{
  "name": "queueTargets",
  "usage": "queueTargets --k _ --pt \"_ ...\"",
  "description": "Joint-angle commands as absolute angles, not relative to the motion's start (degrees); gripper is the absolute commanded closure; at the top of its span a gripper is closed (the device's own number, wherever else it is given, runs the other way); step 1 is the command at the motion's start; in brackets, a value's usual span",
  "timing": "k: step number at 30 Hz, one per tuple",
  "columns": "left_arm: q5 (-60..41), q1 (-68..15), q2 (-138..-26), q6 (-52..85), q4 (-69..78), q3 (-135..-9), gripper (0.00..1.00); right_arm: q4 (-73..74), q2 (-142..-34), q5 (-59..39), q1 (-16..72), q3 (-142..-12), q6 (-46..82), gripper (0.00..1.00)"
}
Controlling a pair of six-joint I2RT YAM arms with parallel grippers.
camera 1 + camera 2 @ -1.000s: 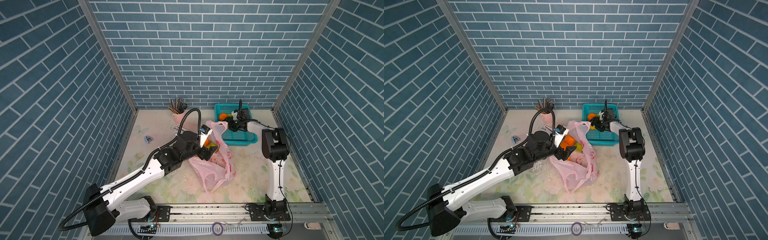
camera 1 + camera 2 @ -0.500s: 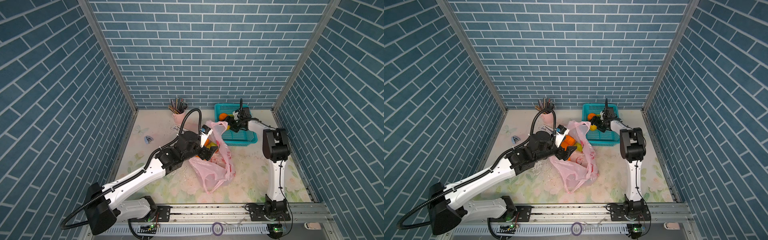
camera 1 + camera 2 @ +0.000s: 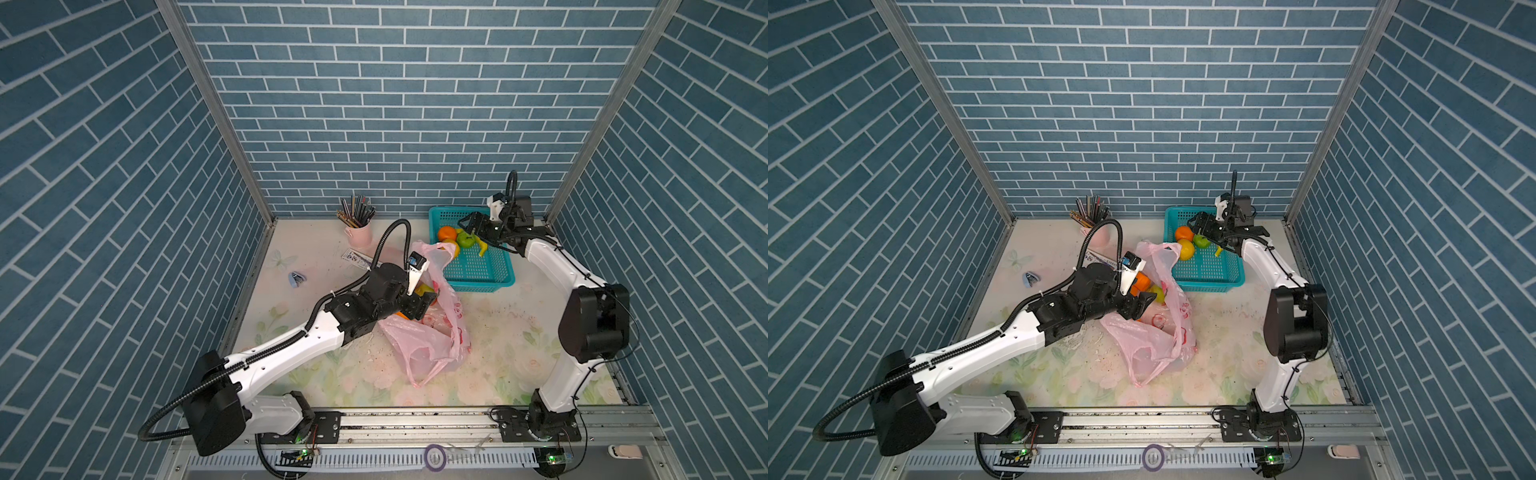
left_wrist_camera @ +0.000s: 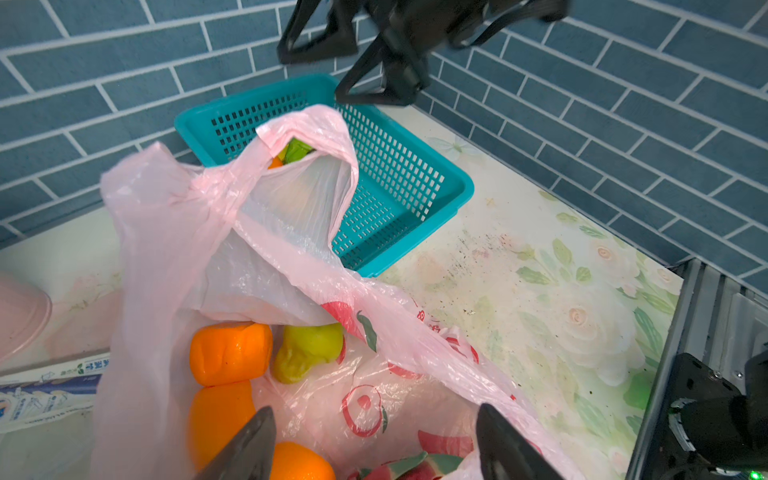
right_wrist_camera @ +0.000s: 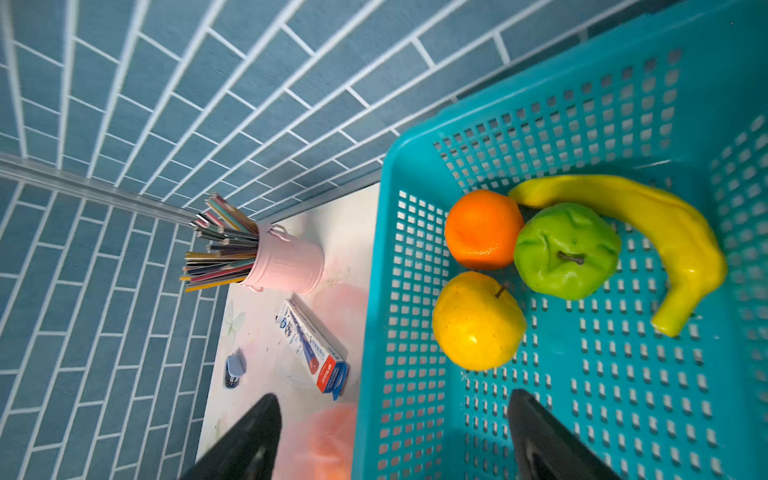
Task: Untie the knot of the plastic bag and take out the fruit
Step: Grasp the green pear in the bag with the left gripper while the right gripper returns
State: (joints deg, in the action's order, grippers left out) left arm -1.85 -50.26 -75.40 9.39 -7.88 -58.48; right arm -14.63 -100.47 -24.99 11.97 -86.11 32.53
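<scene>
Lifted well up since a second ago, my right gripper (image 5: 392,397) hangs wide open and empty over the teal mesh plastic basket (image 5: 623,415) holding a round orange (image 5: 482,228), green apple (image 5: 567,249) and yellow banana (image 5: 665,232). My left gripper (image 4: 374,407), spread and empty, sits at the open mouth of the thin pink plastic bag (image 4: 158,249), more oranges (image 4: 230,353) inside

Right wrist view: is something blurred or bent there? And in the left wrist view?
Right wrist view: the brick wall looks curved; the near jaws are soft, the fruit sharp. Left wrist view: near jaws soft too, plastic bag sharp.
</scene>
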Motion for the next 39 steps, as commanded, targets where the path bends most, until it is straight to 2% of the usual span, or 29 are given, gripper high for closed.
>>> queueTargets --k 1,6,13,23,29,34,39 --pt "2.1 -50.8 -78.3 10.5 -8.7 -60.2 0.29 -17.0 -91.5 -23.2 11.9 -82.7 28.8 0.15" --pt "3.8 -51.1 -83.4 10.1 -9.5 -62.2 0.34 -15.8 -78.8 -22.4 12.0 -74.7 28.7 0.15" --pt "6.5 -51.2 -91.3 9.8 -11.2 -65.5 0.36 -18.2 -67.2 -22.2 12.6 -68.4 31.3 0.15" --pt "14.2 -50.8 -104.1 5.9 -13.5 -72.8 0.37 -21.3 -62.8 -20.4 12.8 -68.5 31.1 0.15" --pt "13.1 -49.7 -108.3 3.0 -10.0 -74.0 0.37 -21.6 -63.0 -20.3 12.8 -68.6 31.1 0.15" --pt "10.9 -48.6 -111.3 1.7 -7.6 -75.5 0.19 -21.8 -62.8 -20.3 12.8 -68.6 31.2 0.15" --pt "9.6 -48.2 -114.8 1.0 -5.7 -76.8 0.16 -22.2 -62.9 -19.5 12.8 -68.8 31.3 0.16"
